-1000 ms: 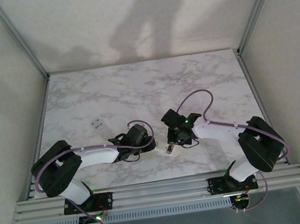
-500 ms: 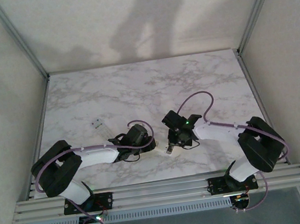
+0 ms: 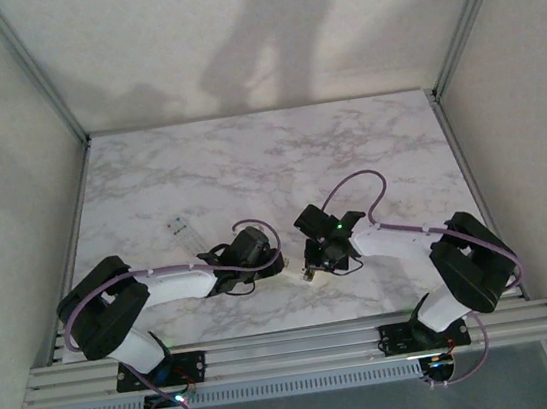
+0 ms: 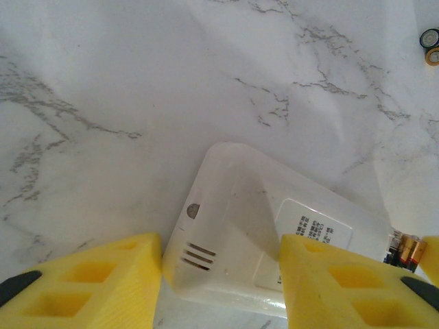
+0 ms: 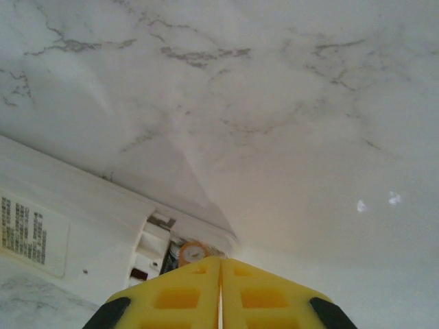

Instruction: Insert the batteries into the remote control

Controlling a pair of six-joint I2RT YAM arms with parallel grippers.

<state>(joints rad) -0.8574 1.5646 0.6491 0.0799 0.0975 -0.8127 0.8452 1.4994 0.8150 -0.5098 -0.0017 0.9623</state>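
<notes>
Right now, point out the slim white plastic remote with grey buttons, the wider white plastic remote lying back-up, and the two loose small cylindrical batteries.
slim white remote point(image 3: 184, 226), top external view, its buttoned face.
wider white remote point(image 4: 233, 205), left wrist view, bare back panel.
loose batteries point(image 4: 433, 55), left wrist view, end face of one.

On the desk, the slim remote control lies left of centre, behind the left arm. The other remote lies back-up near the front middle. Its left end is clamped between the fingers of the left claw. Two batteries sit in the bay at its right end, just before the pressed-together tips of the right claw. A loose pair lies well apart, beyond the remote.
</notes>
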